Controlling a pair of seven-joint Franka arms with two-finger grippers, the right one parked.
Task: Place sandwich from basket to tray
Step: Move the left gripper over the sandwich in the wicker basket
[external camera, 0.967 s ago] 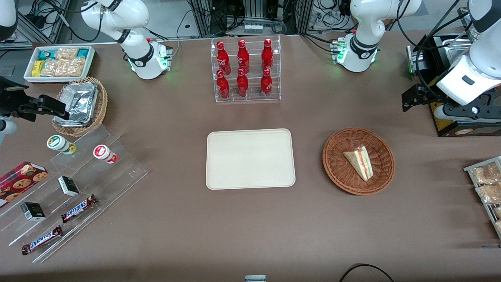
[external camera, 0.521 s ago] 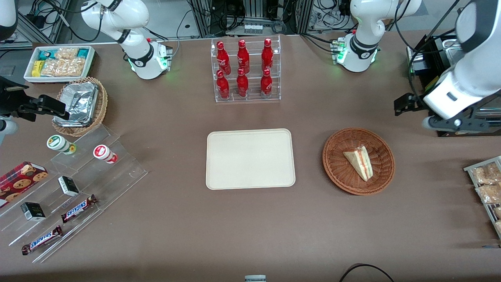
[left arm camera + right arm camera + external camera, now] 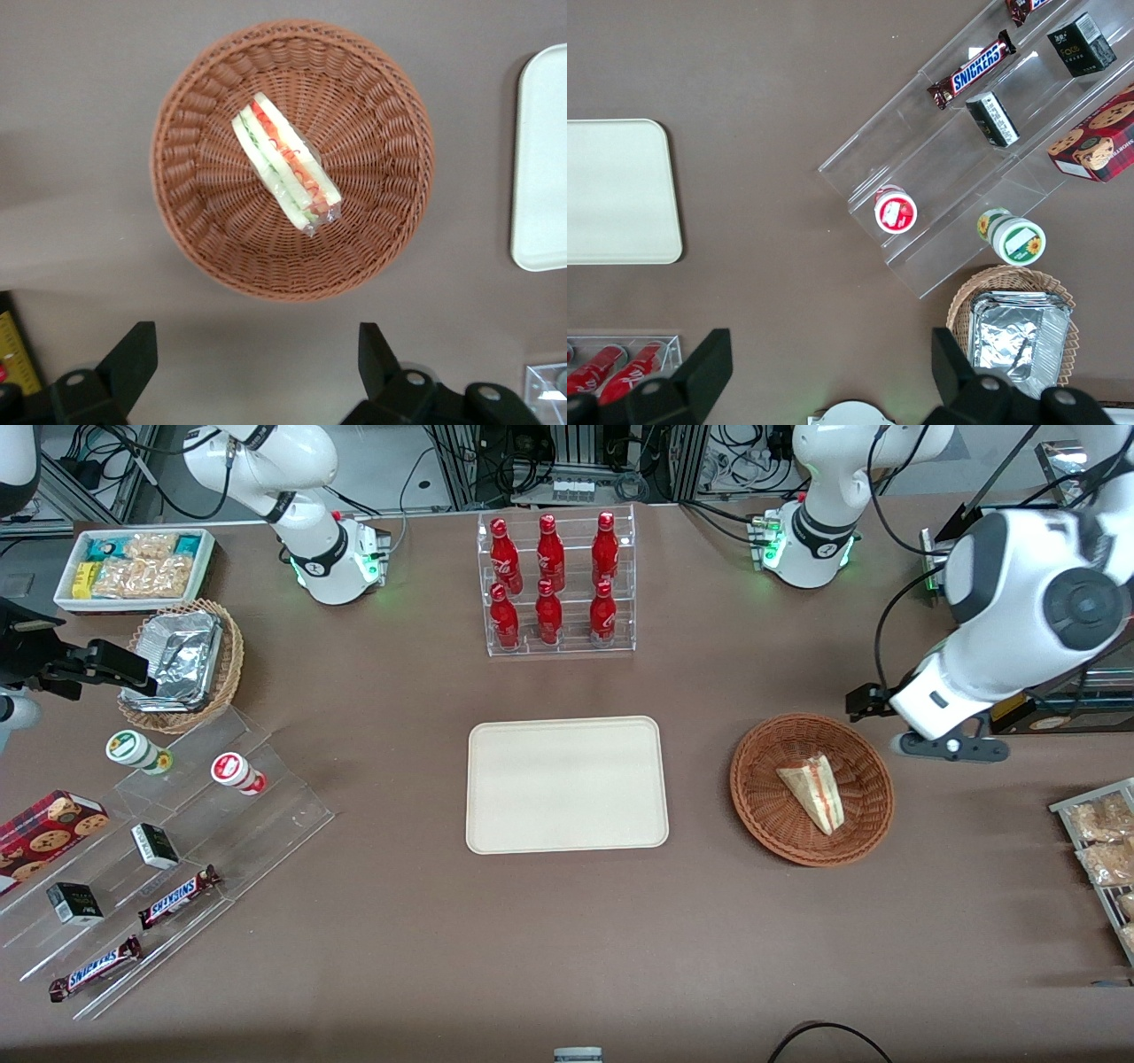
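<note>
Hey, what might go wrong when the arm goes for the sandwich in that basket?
The open pincer hangs above the table beside the basket, not over the sandwich. The wedge stands on edge, so a misaligned grip might topple or squash it. The light basket could also shift if a finger catches its rim.

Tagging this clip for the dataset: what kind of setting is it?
Likely a robotics lab staged as a snack counter: a bottle rack and sandwich in its basket beside the tray, cabling at the table's edge. The open gripper hovers near the basket.
</note>
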